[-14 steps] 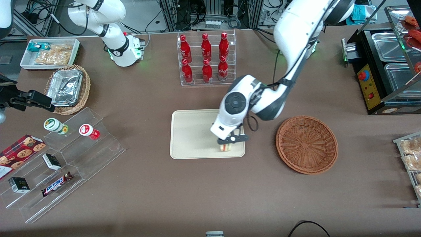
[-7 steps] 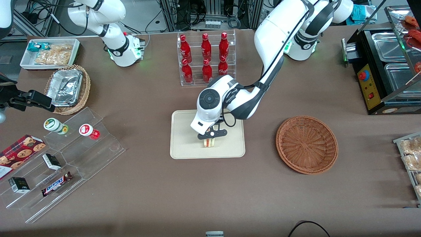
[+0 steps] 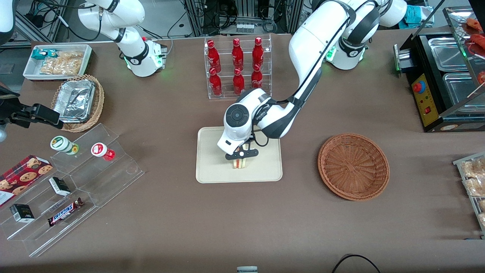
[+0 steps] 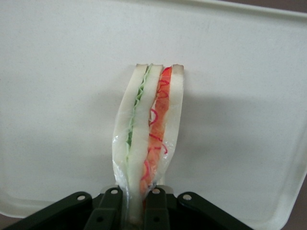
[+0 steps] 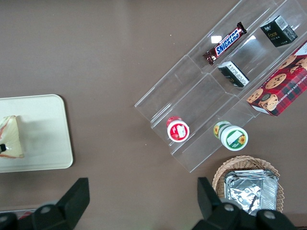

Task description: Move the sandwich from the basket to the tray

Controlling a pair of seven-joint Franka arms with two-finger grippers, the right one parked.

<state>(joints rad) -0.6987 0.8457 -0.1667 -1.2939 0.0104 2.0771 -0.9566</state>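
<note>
Over the middle of the tray point(image 3: 212, 167) the claw point(image 3: 240, 158) is being held low, and the sandwich point(image 3: 240, 163) is being gripped between its two fingers point(image 4: 111, 211), which are being kept closed on the bread at one end of the wedge. Directly beneath the claw the sandwich is being carried on edge, with its cut side turned up toward the wrist camera, so that the green layer and the red-orange layer are being shown between the pale slices point(image 4: 148, 129). A thin clear wrap is being seen around the bread near the fingers. Whether the lower edge of the sandwich is being rested on the tray or held just above it cannot be told, though a soft shadow is being cast on the cream plastic just beside it.

Well apart from the claw, toward the working arm's end of the surface point(image 3: 242, 220), the basket point(image 3: 353, 166) is being left on the brown covering, and nothing is being seen inside it. Farther from the front camera than the claw, a clear rack of red bottles point(image 3: 238, 66) is being kept upright. Toward the parked arm's end, far from the claw, a stepped clear stand point(image 3: 75, 185) is being used for small jars, boxes and a chocolate bar point(image 3: 65, 212).
</note>
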